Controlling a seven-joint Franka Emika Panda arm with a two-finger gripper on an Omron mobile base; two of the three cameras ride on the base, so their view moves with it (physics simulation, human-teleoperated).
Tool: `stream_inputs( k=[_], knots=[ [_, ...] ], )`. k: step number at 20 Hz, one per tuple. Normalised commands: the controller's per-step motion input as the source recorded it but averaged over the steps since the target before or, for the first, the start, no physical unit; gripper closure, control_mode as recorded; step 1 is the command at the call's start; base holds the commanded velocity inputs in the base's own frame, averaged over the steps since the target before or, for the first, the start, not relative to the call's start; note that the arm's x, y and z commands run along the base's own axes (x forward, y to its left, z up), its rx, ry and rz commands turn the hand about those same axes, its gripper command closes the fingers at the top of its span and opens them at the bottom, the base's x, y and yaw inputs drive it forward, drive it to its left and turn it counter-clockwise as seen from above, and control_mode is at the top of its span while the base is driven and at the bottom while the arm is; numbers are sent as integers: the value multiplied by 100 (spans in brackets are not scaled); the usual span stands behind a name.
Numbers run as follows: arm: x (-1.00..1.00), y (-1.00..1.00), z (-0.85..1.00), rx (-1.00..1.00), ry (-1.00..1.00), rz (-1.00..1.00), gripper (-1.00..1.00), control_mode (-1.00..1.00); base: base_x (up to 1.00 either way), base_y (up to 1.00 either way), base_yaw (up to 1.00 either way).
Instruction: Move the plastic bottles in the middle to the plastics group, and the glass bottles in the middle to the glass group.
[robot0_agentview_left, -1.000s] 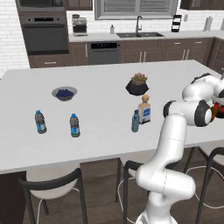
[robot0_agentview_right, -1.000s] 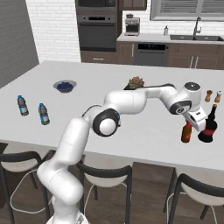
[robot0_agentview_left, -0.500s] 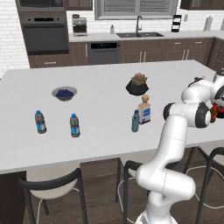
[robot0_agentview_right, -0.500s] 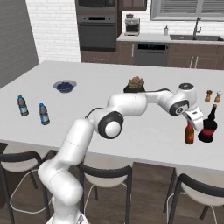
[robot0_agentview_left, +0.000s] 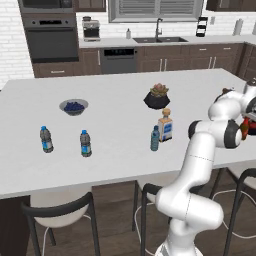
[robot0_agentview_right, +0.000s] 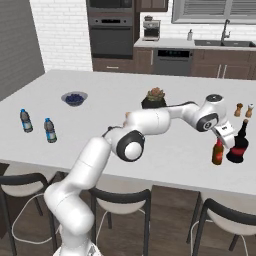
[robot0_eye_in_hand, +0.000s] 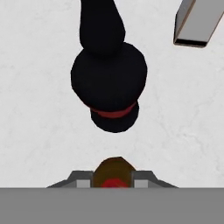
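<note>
My gripper (robot0_eye_in_hand: 114, 180) is shut on the slim amber-brown bottle (robot0_agentview_right: 217, 152) just below its red cap (robot0_eye_in_hand: 114, 181), one fingertip (robot0_eye_in_hand: 81, 180) on each side. The bottle stands upright at the counter's right end, close beside the dark, nearly black bottle with a red band (robot0_agentview_right: 238, 144), also seen from above (robot0_eye_in_hand: 109, 78). Mid-counter stand the squarish clear bottle with a tan stopper (robot0_agentview_left: 165, 127) and the small light-blue bottle (robot0_agentview_left: 155, 139). The two dark-grey water bottles (robot0_agentview_left: 46, 139) (robot0_agentview_left: 85, 144) stand at the left.
A black plant pot (robot0_agentview_left: 156, 96) and a bowl of blueberries (robot0_agentview_left: 74, 106) sit farther back on the counter (robot0_agentview_left: 115, 150). Salt and pepper shakers (robot0_agentview_right: 239, 109) stand behind the dark bottle. A grey box-shaped thing (robot0_eye_in_hand: 194, 24) lies past the dark bottle. Stools line the front edge.
My gripper has carried the amber bottle a little to the right, closer to the dark bottle. The other bottles have stayed where they were.
</note>
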Motion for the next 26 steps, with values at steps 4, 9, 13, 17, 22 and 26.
stream_inputs(
  k=[4, 9, 13, 17, 22, 26],
  knots=[
    [0, -17, -23, 1, 0, 0, -100, -100, 0, 0, 0],
    [8, -1, 1, 2, 0, 0, -100, -100, 0, 0, 0],
    [11, 8, 26, 2, 0, 0, -100, -100, 0, 0, 0],
    [2, 8, 50, 6, 11, 0, -100, -100, 0, 0, 0],
    [-26, 29, 42, 0, 0, 0, -100, -100, 0, 0, 0],
    [-54, 46, 9, 0, 2, 5, -100, -100, 0, 0, 0]
  ],
)
